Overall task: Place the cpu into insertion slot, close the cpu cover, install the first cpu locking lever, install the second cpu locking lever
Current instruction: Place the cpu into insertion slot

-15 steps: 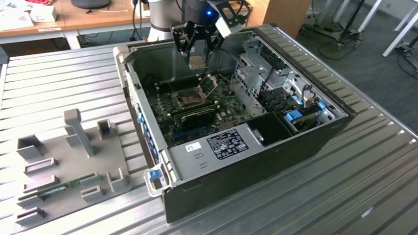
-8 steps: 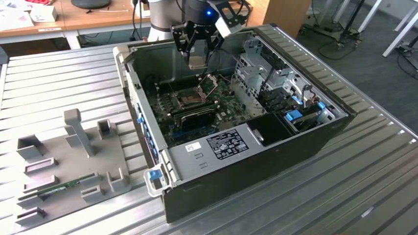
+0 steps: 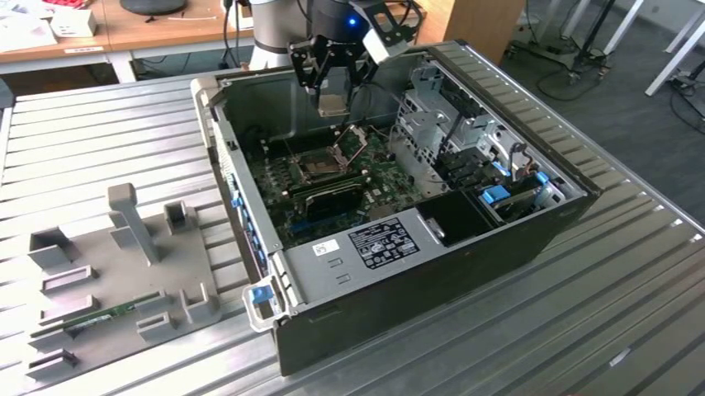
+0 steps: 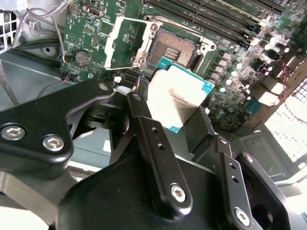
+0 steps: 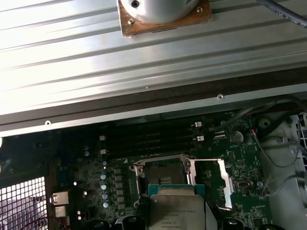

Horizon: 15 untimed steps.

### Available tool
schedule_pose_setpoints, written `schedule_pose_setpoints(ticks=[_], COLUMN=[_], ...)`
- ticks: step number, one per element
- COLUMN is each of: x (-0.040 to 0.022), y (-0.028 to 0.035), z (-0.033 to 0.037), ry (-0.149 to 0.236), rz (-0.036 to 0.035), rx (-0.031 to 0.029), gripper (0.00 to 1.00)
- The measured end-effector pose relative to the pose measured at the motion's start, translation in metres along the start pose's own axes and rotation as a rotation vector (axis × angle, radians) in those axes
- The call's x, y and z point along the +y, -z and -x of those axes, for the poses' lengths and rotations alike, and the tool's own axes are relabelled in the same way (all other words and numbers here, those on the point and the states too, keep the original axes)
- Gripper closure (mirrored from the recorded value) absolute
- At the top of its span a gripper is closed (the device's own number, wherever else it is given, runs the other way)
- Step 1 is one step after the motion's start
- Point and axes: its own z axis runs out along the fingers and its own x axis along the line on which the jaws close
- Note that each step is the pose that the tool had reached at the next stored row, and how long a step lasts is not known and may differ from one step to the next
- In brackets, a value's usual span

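My gripper [image 3: 333,97] hangs inside the open computer case, shut on the cpu [image 3: 333,106], a small square chip with a silvery-tan face. In the second wrist view the cpu [image 4: 177,96] sits between the black fingers [image 4: 152,136], tilted, well above the board. The insertion slot [image 4: 175,48] lies bare below it, a dark centre inside a silvery rim. The cpu cover [image 4: 125,43] is swung open beside the slot. In the first wrist view the cpu [image 5: 177,211] hovers short of the insertion slot [image 5: 163,175], with the cpu cover [image 5: 217,184] folded out to one side.
The computer case [image 3: 441,272] lies open on a slatted metal table [image 3: 99,132]. Long black memory slots [image 4: 216,19] run beside the socket. A drive cage [image 3: 441,124] and cables fill the exterior view's right side of the case. A grey fixture plate [image 3: 111,272] lies at the exterior view's left.
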Motion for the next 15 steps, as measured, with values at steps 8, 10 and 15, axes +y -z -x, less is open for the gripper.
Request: schedule_pose_setpoints(ticks=[8, 10, 15], x=[0.0, 0.0, 0.0], y=[0.0, 0.0, 0.0], z=[0.0, 0.0, 0.0], ry=[-0.013, -0.013, -0.022], rz=[0.0002, 0.0003, 0.0004], rx=[-0.0011, -0.0011, -0.002], gripper=[0.46, 0.46, 0.46])
